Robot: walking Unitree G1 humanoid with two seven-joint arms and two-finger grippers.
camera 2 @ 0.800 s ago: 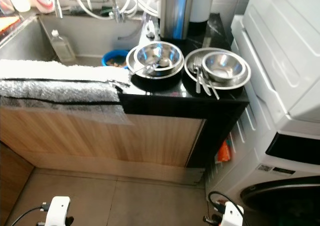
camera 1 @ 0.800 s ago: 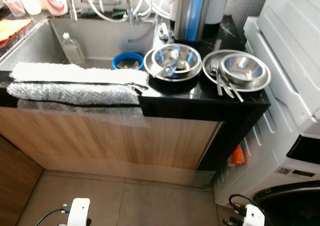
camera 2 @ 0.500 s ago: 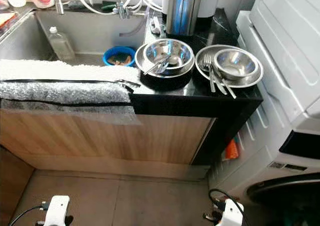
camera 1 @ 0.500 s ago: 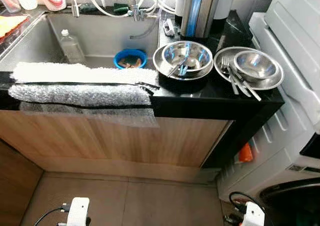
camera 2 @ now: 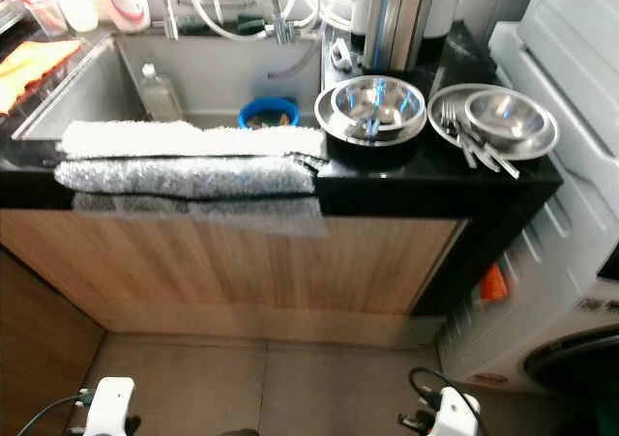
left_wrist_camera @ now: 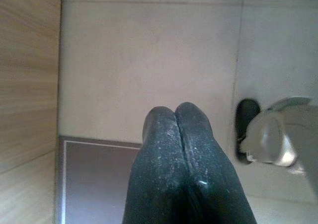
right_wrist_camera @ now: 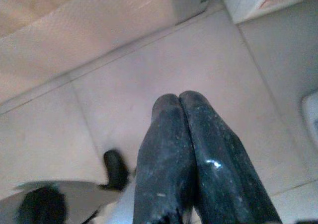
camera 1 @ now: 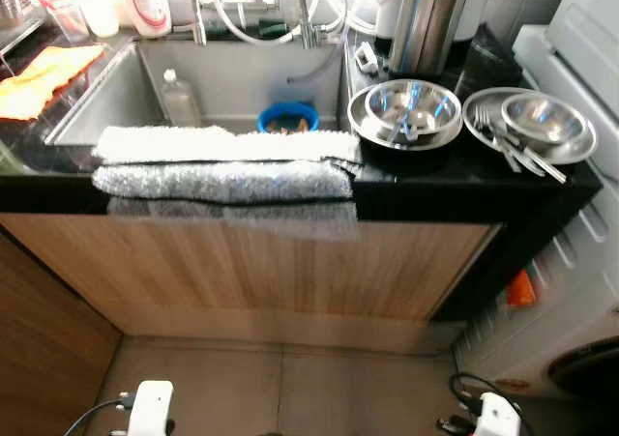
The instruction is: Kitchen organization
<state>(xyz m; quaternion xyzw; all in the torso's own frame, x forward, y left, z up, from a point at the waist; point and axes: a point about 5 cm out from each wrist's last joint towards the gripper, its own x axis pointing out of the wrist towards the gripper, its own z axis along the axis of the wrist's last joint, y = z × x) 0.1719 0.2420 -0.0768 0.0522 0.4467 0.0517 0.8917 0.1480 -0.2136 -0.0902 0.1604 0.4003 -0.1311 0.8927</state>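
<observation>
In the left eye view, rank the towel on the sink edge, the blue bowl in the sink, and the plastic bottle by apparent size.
1. Towel, by far the largest, draped along the sink's front edge.
2. Blue bowl and plastic bottle look close in size. The towel hides part of the bowl, so I won't rank them.

Before you, a black countertop (camera 1: pixel 464 180) carries silver steel bowls (camera 1: pixel 406 107) over pale striped wood-grain cabinet fronts (camera 1: pixel 290 272), a white and grey towel (camera 1: pixel 222 165) drapes the grey sink (camera 1: pixel 106 98) edge, a blue bowl (camera 1: pixel 287 119) sits inside, and an orange cloth (camera 1: pixel 39 69) lies leftward.
</observation>
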